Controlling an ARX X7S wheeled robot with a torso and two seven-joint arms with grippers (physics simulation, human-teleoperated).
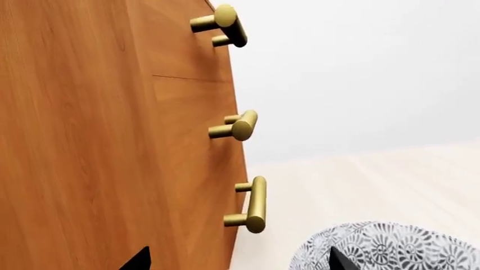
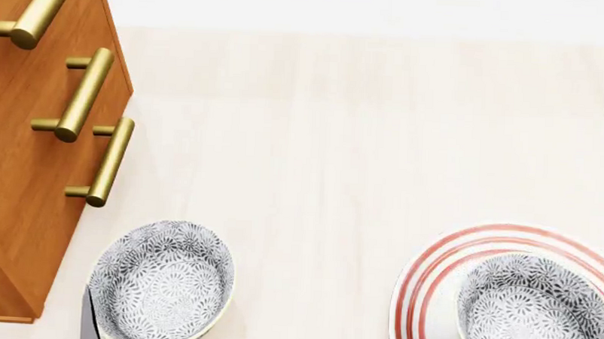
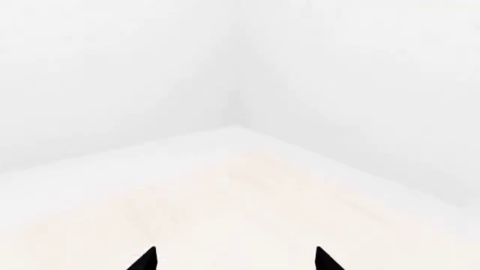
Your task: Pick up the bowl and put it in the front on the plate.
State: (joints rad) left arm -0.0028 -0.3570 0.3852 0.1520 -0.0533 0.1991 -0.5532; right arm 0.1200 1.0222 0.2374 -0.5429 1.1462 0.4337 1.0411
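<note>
A grey-and-white floral bowl (image 2: 162, 281) stands on the pale table next to the wooden cabinet. The left wrist view catches its patterned outer wall (image 1: 390, 247). My left gripper (image 1: 238, 261) is open. One dark fingertip (image 1: 339, 261) shows against that bowl's side and the other fingertip (image 1: 139, 260) against the cabinet front, with only table between them. The red-ringed white plate (image 2: 418, 294) lies at the lower right of the head view. A second floral bowl (image 2: 538, 306) sits on it. My right gripper (image 3: 235, 261) is open over bare pale surface.
The wooden cabinet (image 2: 20, 205) fills the left side, its brass bar handles (image 2: 106, 163) sticking out toward the table. A thin grey strip (image 2: 88, 316) shows at the left bowl's edge. White walls meet in a corner (image 3: 238, 84) beyond the right gripper.
</note>
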